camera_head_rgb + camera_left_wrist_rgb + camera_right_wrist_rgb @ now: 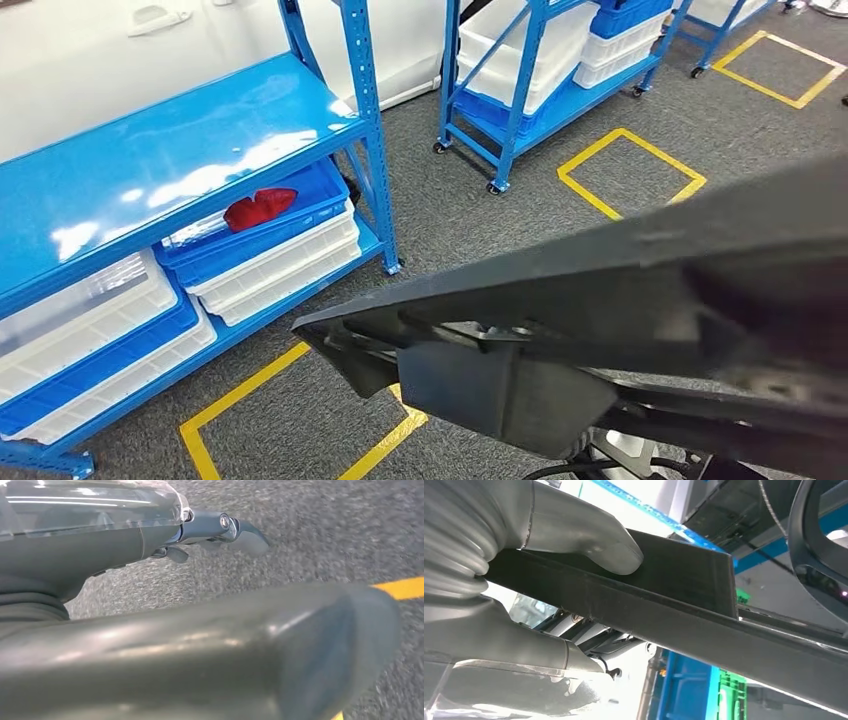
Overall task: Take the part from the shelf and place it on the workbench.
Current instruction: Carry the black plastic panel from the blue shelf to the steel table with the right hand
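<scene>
Black part (600, 300) (long, pointing toward the shelf (180, 150)) sits clamped in right hand (524, 580) fingers; left hand (150, 545) apparently empty.

blue shelf (150, 160) | lower tier: stacked bins (270, 255) | red item (258, 208) in top bin

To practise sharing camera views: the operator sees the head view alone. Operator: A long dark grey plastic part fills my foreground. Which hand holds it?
Observer: The right hand grips the long dark grey plastic part, its thumb pressed on the part's flat face.
Operator: And the left hand?
Observer: The left hand hangs over the grey carpet, with nothing between its fingers.
</scene>
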You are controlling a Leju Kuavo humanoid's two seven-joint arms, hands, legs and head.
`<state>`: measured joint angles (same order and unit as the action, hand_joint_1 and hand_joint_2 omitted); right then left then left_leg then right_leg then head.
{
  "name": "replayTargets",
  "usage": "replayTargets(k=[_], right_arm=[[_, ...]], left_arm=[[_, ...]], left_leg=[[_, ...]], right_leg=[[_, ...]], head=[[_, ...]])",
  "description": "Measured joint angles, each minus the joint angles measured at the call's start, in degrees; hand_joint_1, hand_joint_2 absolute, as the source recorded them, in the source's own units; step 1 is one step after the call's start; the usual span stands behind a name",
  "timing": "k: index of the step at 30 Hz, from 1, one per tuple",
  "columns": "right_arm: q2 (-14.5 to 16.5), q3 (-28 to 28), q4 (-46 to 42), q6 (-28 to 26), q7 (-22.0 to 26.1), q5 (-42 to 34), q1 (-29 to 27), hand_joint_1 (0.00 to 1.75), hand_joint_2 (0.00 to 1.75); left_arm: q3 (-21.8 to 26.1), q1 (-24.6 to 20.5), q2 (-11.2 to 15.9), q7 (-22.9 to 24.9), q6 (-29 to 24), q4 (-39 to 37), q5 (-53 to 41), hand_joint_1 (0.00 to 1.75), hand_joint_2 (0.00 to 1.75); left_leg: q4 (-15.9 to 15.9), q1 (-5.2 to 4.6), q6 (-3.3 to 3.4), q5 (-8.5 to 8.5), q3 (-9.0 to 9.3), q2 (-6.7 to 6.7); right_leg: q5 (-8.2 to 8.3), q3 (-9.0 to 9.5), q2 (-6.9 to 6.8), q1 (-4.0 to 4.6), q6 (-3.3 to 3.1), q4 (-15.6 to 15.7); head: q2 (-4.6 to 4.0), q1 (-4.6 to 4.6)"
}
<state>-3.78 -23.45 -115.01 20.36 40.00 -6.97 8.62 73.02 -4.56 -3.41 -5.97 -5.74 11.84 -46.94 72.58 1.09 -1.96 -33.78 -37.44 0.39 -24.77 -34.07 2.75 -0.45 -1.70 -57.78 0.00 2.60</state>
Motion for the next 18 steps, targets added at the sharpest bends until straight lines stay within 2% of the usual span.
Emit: replayTargets(k=[1,3,4,5,7,8,9,11,12,13,14,15,16,18], right_arm=[[0.0,0.2,0.0,0.2,0.0,0.0,-0.3,1.5,1.75],[0.1,0.7,0.0,0.5,0.0,-0.3,-0.7,1.5,1.75],[0.1,1.0,0.0,0.8,0.0,-0.5,-0.8,1.5,1.75],[0.1,1.3,0.0,1.1,0.0,-0.8,-0.8,1.5,1.75],[0.1,2.0,0.0,2.0,0.0,-1.5,-0.9,1.5,1.75],[0.1,2.3,0.0,2.5,0.0,-1.9,-0.9,1.5,1.75],[0.1,2.7,0.1,3.0,0.0,-2.2,-0.8,1.5,1.75],[0.4,3.4,0.4,4.1,0.0,-2.8,-0.6,1.5,1.75],[0.5,3.7,0.7,4.6,0.0,-3.1,-0.6,1.5,1.75],[0.7,4.0,1.0,5.1,0.0,-3.4,-0.6,1.5,1.75],[0.8,4.2,1.3,5.5,0.0,-3.8,-0.6,1.5,1.75],[1.0,4.4,1.7,5.8,0.0,-4.1,-0.6,1.5,1.75],[1.2,4.7,2.0,6.0,0.0,-4.3,-0.6,1.5,1.75],[1.6,5.1,2.4,6.4,0.0,-4.5,-0.6,1.5,1.75]], left_arm=[[0.1,0.0,0.1,-0.2,0.1,0.0,0.0,0.0,0.0],[0.3,0.0,0.4,-0.2,0.2,0.1,-0.1,0.0,0.0],[0.4,0.0,0.6,-0.1,0.3,0.1,-0.2,0.0,0.0],[0.5,0.0,0.8,0.0,0.3,0.1,-0.2,0.0,0.0],[0.6,-0.2,1.0,0.2,0.4,0.1,-0.1,0.0,0.0],[0.7,-0.3,1.1,-0.1,0.6,0.1,0.1,0.0,0.0],[0.7,-0.5,1.1,-0.4,0.8,0.1,0.3,0.0,0.0],[0.9,-0.4,1.3,-0.9,1.0,0.2,0.6,0.0,0.0],[1.0,-0.3,1.3,-0.9,0.9,0.2,0.8,0.0,0.0],[1.3,-0.2,1.4,-0.8,0.7,0.2,1.0,0.0,0.0],[1.5,-0.1,1.5,-0.7,0.6,0.2,1.1,0.0,0.0],[1.6,-0.2,1.5,-0.7,0.5,0.2,1.2,0.0,0.0],[1.8,-0.2,1.5,-0.7,0.4,0.2,1.2,0.0,0.0],[1.9,-0.3,1.5,-0.7,0.3,0.2,1.1,0.0,0.0]], left_leg=[[-3.3,0.08,0.07,2.19,1.44,-0.38],[-10.9,0.38,0.29,5.5,4.75,-2.78],[-13.2,0.45,0.43,6.14,5.72,-3.81],[-14.1,0.43,0.65,6.11,6.09,-4.4],[-14.3,0.3,1.28,6.22,6.19,-3.45],[-14.4,0.31,1.71,6.41,6.26,-2.81],[-14.6,0.34,2.14,6.6,6.29,-2.15],[-14.8,0.2,2.73,6.76,6.26,-0.69],[-14.8,0.06,2.89,6.74,6.21,0.1],[-14.8,-0.06,2.93,6.7,6.18,0.9],[-14.8,-0.15,2.95,6.66,6.17,1.67],[-14.8,-0.22,2.95,6.61,6.19,2.38],[-14.8,-0.29,2.91,6.54,6.28,3.0],[-14.8,-0.52,2.68,6.35,6.53,4.09]], right_leg=[[-0.03,0.04,0.76,-0.02,0.1,-0.1],[-0.14,-0.15,2.22,0.01,0.53,-0.6],[-0.13,-0.38,2.89,0.02,0.88,-0.9],[-0.05,-0.64,3.53,0.02,1.27,-1.0],[0.24,-1.02,4.57,-0.07,2.06,-0.9],[0.02,-1.25,3.97,-0.04,2.37,-1.2],[-0.81,-1.85,2.68,0.0,2.63,-2.5],[-4.18,-4.56,-0.7,0.06,3.0,-8.5],[-6.03,-6.42,-1.62,0.02,3.12,-12.5],[-7.18,-7.9,-2.05,-0.03,3.19,-15.7],[-7.33,-8.51,-2.3,-0.05,3.19,-17.2],[-6.46,-8.0,-2.53,-0.06,3.1,-16.4],[-4.75,-6.26,-2.97,-0.02,2.88,-13.3],[-1.88,-1.81,-5.2,0.41,2.08,-5.1]], head=[[0.0,0.0],[0.0,-0.01],[0.0,-0.02],[0.0,-0.02],[0.0,-0.02],[0.0,-0.02],[0.0,-0.02],[-0.01,-0.02],[-0.01,-0.02],[-0.01,-0.02],[-0.01,-0.02],[0.0,-0.02],[0.0,-0.02],[0.0,-0.02]])
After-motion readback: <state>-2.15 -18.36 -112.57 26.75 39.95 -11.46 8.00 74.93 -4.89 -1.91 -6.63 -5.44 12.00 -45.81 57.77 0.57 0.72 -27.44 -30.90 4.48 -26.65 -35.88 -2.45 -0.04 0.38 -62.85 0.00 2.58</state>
